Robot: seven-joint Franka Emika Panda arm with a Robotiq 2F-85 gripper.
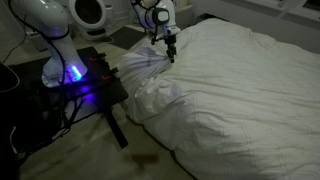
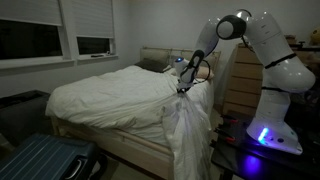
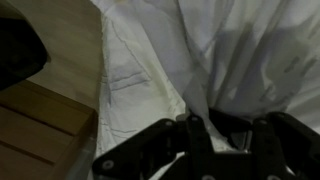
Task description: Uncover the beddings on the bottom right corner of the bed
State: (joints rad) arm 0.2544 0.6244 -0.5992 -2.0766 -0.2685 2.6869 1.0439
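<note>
The bed (image 1: 250, 100) (image 2: 100, 105) is a wide low mattress dressed mostly in white. Its beddings (image 1: 150, 75) (image 2: 185, 125) are a puffy white duvet, bunched and lifted at the corner nearest the robot. My gripper (image 1: 171, 48) (image 2: 182, 84) is shut on a fold of the beddings and holds it above the mattress; the cloth hangs down from it in a long drape. In the wrist view the black fingers (image 3: 165, 140) pinch white fabric (image 3: 200, 60), with the floor and a wooden dresser at the left.
A black table (image 1: 85, 85) with blue lights carries the robot base (image 2: 270, 130) beside the bed. A wooden dresser (image 2: 240, 80) stands behind the arm. A blue ribbed case (image 2: 45, 160) lies on the floor. Windows (image 2: 60, 40) line the wall.
</note>
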